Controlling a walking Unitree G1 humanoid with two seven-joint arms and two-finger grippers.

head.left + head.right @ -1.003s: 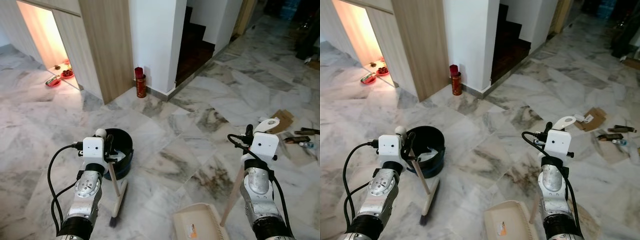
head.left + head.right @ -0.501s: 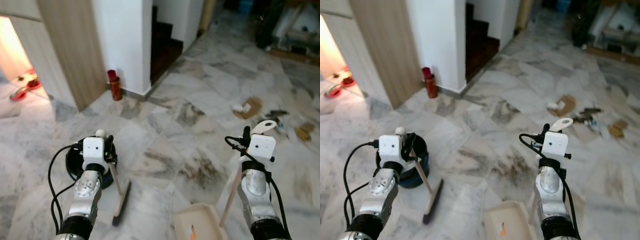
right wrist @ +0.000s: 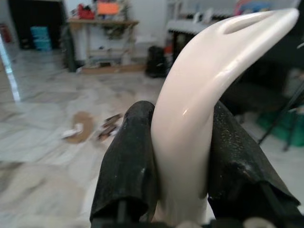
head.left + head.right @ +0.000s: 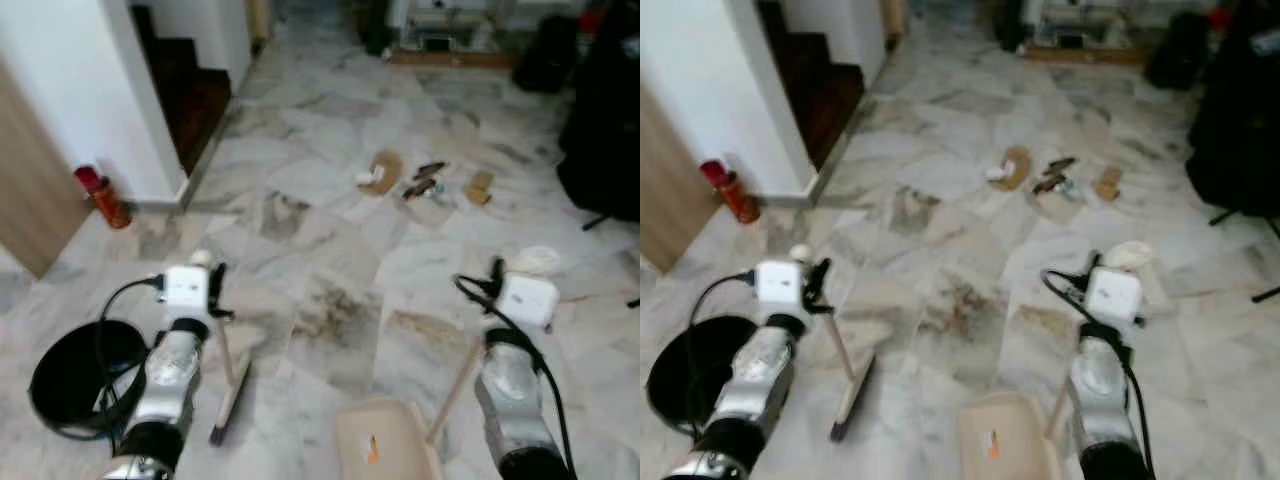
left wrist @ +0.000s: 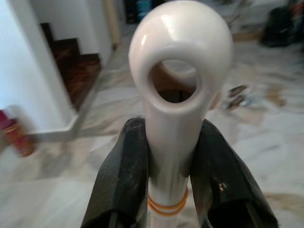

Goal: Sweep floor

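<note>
I see the broom [image 4: 229, 380] slanting, its dark bristles on the marble floor [image 4: 330, 240]; the beige dustpan [image 4: 385, 450] lies beside it, wooden handle raised.

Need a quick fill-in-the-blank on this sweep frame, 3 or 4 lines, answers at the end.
1. The left tool is shut on the handle of the ____.
2. The right tool grips the handle of the cream ____.
3. The black bucket stands on the robot's ____ side.
4. The litter lies on the marble floor ____ of the robot.

Missing words: broom; dustpan; left; ahead
</note>
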